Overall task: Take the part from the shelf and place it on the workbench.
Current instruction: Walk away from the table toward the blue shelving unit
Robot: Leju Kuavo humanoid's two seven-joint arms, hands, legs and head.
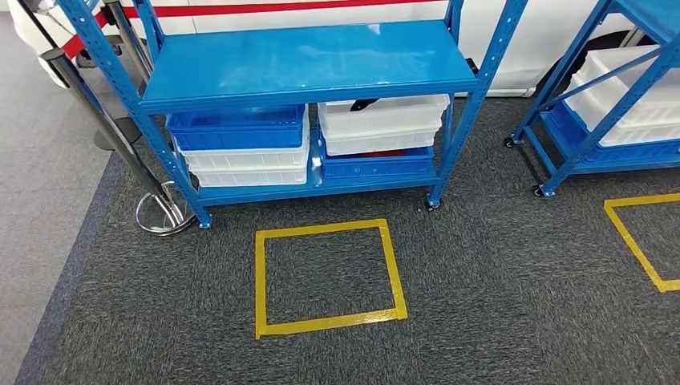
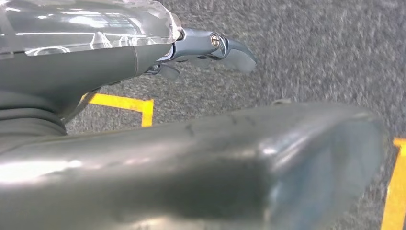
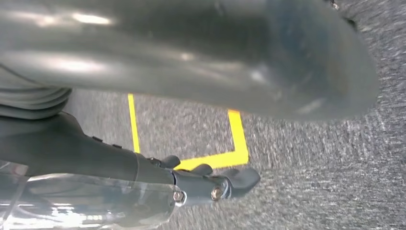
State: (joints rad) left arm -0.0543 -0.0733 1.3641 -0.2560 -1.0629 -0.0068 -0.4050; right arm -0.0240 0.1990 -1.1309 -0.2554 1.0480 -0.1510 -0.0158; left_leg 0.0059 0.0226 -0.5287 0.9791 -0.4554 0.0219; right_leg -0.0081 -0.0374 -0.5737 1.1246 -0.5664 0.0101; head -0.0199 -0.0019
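Part: dark sliver in upper white bin on shelf, mostly hidden under the board. Left hand and right hand hang over carpet, fingers loose, holding nothing.

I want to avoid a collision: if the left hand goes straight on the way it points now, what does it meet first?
Probably only the grey carpet; the left hand holds nothing, though depth is unclear.

The head view looks steeply down at the blue metal shelf rack beyond a yellow tape square on grey carpet, while both wrist views hang close above that carpet and tape.
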